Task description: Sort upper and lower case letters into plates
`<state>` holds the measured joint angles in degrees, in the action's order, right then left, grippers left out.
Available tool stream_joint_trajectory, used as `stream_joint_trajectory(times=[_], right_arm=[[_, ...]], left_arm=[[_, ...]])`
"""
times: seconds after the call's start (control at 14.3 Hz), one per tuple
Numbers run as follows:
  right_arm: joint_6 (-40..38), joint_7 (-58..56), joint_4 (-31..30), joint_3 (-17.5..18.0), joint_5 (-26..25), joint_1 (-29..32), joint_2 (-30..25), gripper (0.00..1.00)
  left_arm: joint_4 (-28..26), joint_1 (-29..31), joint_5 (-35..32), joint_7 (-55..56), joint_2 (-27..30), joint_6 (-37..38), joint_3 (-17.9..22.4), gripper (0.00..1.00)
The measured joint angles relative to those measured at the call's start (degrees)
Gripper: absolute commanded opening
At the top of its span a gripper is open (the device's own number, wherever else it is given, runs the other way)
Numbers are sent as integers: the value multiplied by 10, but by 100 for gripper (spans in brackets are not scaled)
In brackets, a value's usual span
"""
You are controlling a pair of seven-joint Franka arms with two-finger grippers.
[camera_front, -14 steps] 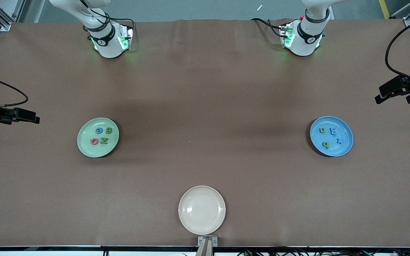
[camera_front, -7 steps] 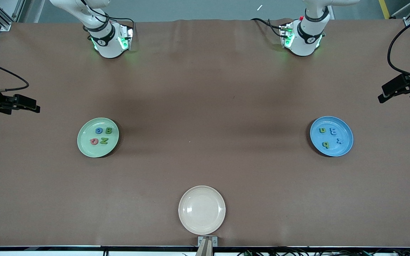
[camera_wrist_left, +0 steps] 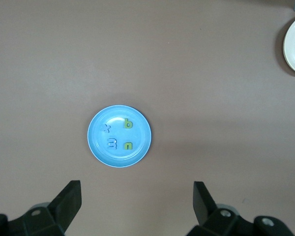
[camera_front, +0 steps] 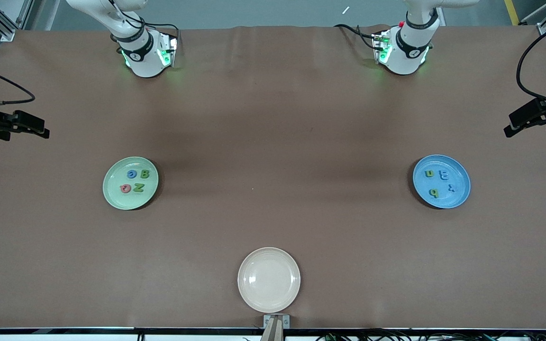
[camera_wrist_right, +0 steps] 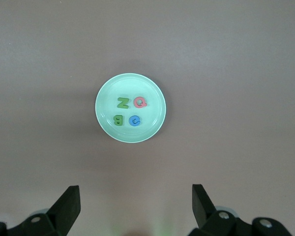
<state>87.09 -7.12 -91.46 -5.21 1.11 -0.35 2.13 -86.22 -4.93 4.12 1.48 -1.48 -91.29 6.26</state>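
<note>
Pale green plate (camera_front: 130,183) holds four letters (camera_wrist_right: 129,111); blue plate (camera_front: 441,181) holds four letters (camera_wrist_left: 118,136). Both sit on the desk (camera_front: 273,142). Left end effector (camera_wrist_left: 137,209) and right end effector (camera_wrist_right: 135,206) hover wide open, empty.

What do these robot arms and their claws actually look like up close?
Both arms are glossy white with black joint bands and green lights glowing at their bases. Black cables trail to each. The left gripper and right gripper are black, each with two flat, wedge-shaped fingers.
</note>
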Motion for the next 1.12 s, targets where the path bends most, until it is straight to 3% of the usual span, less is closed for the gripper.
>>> stream_joint_trajectory(times=[0.56, 1.12], right_arm=[[-9, 0, -36, 0, -6, 0, -67, 100], [-4, 0, -37, -1, -12, 1, -71, 100]], left_arm=[[0, 22, 0, 0, 0, 0, -13, 100], [0, 28, 0, 0, 0, 0, -20, 100]])
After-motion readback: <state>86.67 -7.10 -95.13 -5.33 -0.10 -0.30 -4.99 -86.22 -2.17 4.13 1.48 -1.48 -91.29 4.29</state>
